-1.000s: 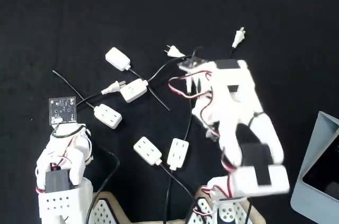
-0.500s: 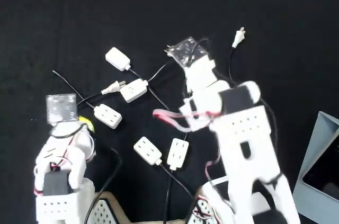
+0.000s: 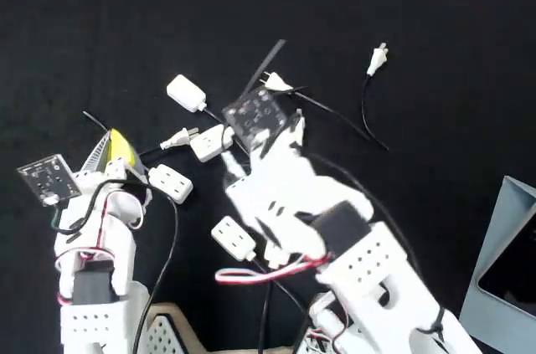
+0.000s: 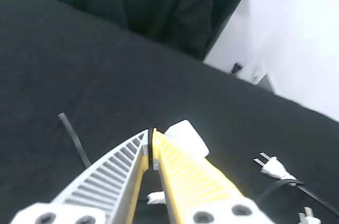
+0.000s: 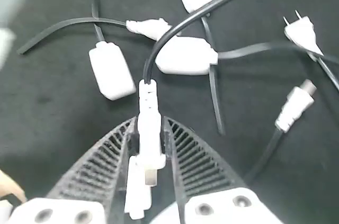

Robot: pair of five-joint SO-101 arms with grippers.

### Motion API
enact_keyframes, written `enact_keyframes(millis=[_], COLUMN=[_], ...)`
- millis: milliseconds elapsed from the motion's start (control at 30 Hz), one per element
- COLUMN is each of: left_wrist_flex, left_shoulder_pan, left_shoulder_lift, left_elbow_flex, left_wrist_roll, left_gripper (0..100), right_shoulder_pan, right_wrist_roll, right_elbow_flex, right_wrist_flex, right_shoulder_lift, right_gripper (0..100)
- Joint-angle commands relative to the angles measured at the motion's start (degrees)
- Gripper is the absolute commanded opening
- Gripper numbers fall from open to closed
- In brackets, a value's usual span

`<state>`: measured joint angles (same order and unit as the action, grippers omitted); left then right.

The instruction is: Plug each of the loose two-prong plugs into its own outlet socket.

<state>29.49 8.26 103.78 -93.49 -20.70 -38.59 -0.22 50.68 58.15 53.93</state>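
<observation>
The right gripper (image 5: 150,124) clamps 1 plug (image 5: 149,99); the left gripper (image 4: 150,136) is closed, a socket (image 4: 186,135) just beyond it.

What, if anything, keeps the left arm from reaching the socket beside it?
Probably nothing, so likely yes: the socket lies uncovered just beside the left gripper, which is shut and empty. The right gripper, shut on a plug, is not over it.
</observation>
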Motion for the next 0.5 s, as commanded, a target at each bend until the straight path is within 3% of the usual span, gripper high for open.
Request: enact_keyframes(millis=[0, 267, 467], left_wrist_flex=[-8.79, -8.26, 5.1], left_shoulder_pan=[-4.97, -13.05, -19.56], left_shoulder_lift=[0.44, 0.09, 0.09], left_elbow_flex=[-3.12, -2.33, 6.2], left_wrist_roll=[-0.53, -0.44, -0.44], left_gripper=[3, 3, 3], right_shoulder_pan=[-4.4, -8.35, -8.53], right_wrist_roll=[-0.44, -0.35, -0.35], right_elbow_flex=[1.71, 4.88, 5.85], right_wrist_flex=[-5.27, -7.74, -7.65], right_shoulder_lift=[2.86, 3.03, 3.03], right_gripper=[1.1, 1.1, 1.1])
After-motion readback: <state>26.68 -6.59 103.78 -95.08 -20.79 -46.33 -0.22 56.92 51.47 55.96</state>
